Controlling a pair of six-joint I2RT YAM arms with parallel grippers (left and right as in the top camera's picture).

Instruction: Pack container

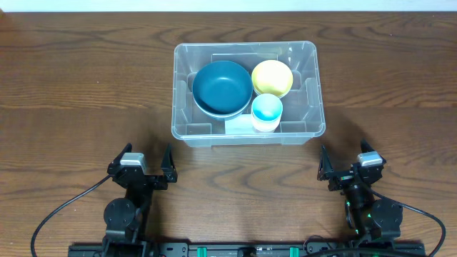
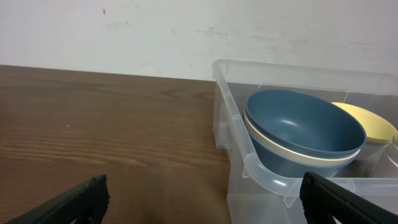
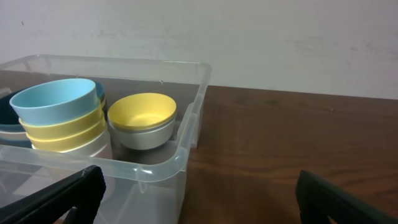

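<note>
Overhead: I see left gripper (image 1: 147, 163) and right gripper (image 1: 343, 163) spread wide, holding nothing, both clear of container (image 1: 246, 137).

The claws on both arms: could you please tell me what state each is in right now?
Left claw: open, holding nothing.
Right claw: open, holding nothing.

My left black jointed arm (image 1: 120, 213) and right black jointed arm (image 1: 378, 214) sit well apart. I see the left black two-finger gripper (image 1: 148, 151) and right black two-finger gripper (image 1: 343, 153) pointing forward, jaws spread wide, gripping nothing.
</note>
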